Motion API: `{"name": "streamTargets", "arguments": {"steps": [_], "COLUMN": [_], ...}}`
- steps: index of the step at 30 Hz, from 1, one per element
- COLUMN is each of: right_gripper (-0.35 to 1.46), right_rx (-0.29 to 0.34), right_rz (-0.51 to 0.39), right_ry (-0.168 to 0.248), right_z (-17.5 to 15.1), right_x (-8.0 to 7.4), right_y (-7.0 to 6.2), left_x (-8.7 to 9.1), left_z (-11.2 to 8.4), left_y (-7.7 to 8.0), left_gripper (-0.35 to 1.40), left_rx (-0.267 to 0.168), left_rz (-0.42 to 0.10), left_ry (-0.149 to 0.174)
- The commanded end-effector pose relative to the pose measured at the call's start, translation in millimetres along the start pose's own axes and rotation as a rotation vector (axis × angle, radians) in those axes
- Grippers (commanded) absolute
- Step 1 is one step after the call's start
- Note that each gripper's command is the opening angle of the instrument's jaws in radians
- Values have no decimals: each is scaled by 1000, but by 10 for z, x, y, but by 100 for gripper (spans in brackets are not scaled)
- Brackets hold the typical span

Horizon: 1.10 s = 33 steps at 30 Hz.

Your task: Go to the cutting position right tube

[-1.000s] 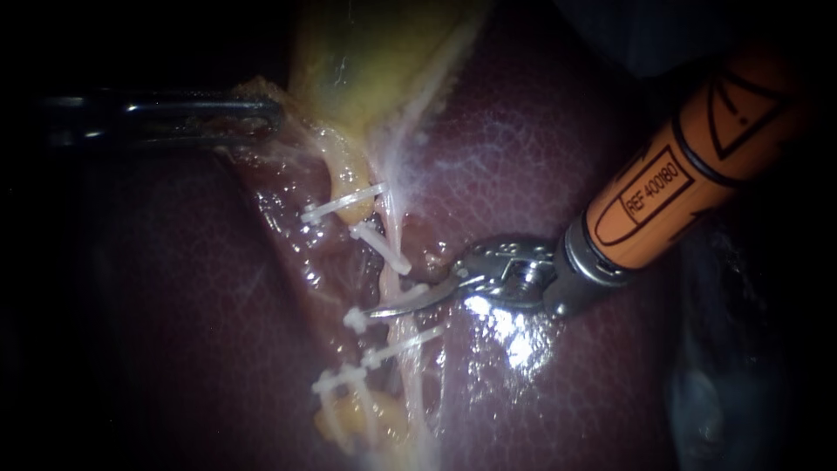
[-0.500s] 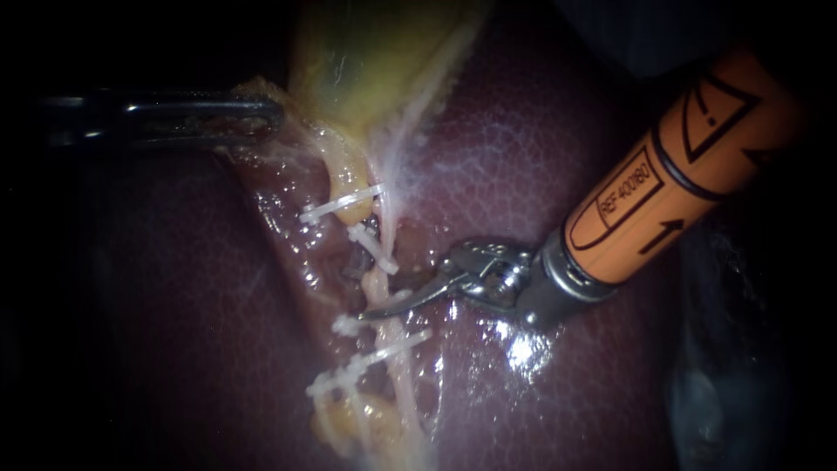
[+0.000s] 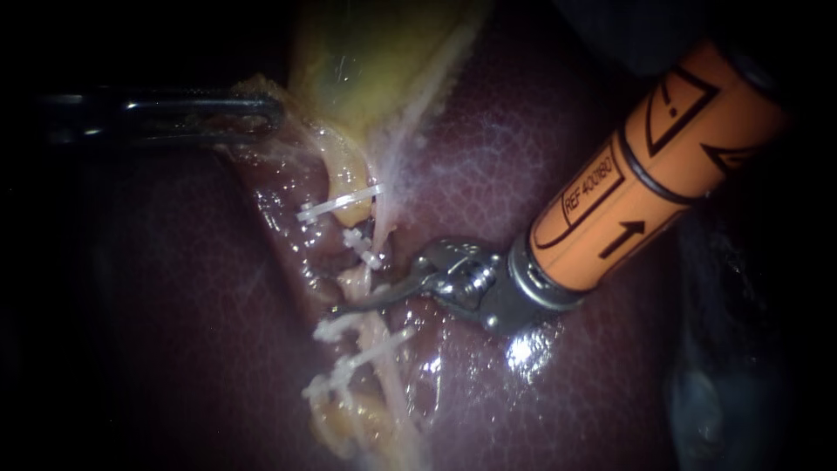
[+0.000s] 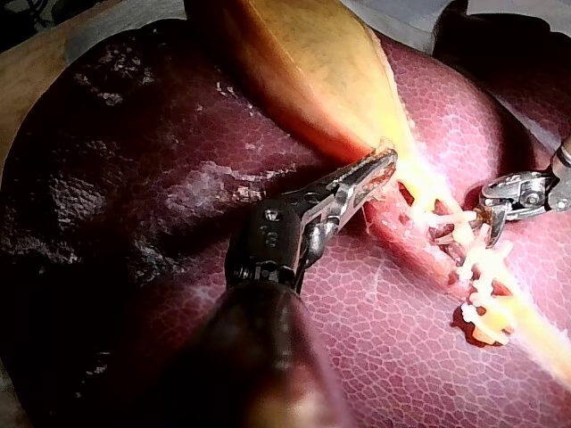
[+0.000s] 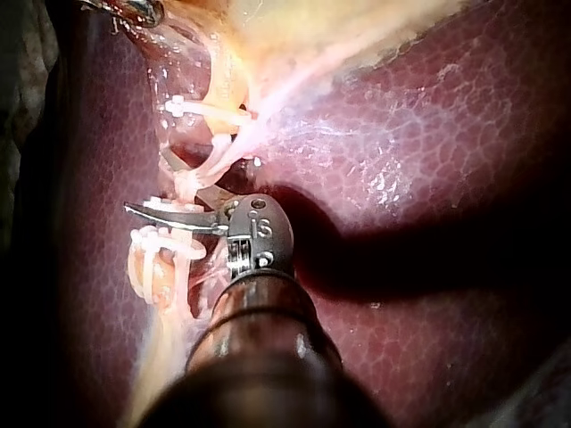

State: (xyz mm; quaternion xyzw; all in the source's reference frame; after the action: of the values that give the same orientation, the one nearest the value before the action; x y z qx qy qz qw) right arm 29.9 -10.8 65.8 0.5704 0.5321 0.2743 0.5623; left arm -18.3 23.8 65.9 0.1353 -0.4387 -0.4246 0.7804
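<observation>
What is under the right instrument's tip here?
The right instrument crosses over a pale tube between white clips; the tube's stretch beneath the metal is hidden.

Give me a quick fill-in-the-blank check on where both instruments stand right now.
1. The left instrument has its jaws shut on the edge of the ____.
2. The right instrument is at a tube that carries white clips, and its jaws are ____.
3. The dark red tissue lying under both instruments is the ____.
Missing words: gallbladder; open; liver.
</observation>
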Motion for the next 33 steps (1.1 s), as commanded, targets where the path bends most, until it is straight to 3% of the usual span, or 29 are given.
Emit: {"name": "streamTargets", "arguments": {"steps": [1, 8, 18, 23, 27, 33], "right_gripper": [130, 127, 122, 120, 124, 129], "right_rx": [0, 9, -1, 15, -14, -52], "right_rz": [21, 133, 134, -45, -195, -293], "right_ry": [-1, -2, -14, 10, 32, 73], "right_z": [-4, -23, -13, 7, 20, 32], "right_x": [3, 9, 1, -4, -5, 1], "right_y": [-2, -6, -2, 0, 2, -3], "left_x": [0, 1, 1, 1, 1, 1], "left_z": [0, -1, -1, 0, 0, 1], "left_y": [0, 1, 2, 2, 3, 3], "left_gripper": [-35, -35, -35, -35, -35, -35], "left_rx": [0, 0, 1, 0, 0, 0], "left_rz": [0, 0, 0, 0, 0, 0], "left_ry": [0, 0, 0, 0, 0, 0]}}
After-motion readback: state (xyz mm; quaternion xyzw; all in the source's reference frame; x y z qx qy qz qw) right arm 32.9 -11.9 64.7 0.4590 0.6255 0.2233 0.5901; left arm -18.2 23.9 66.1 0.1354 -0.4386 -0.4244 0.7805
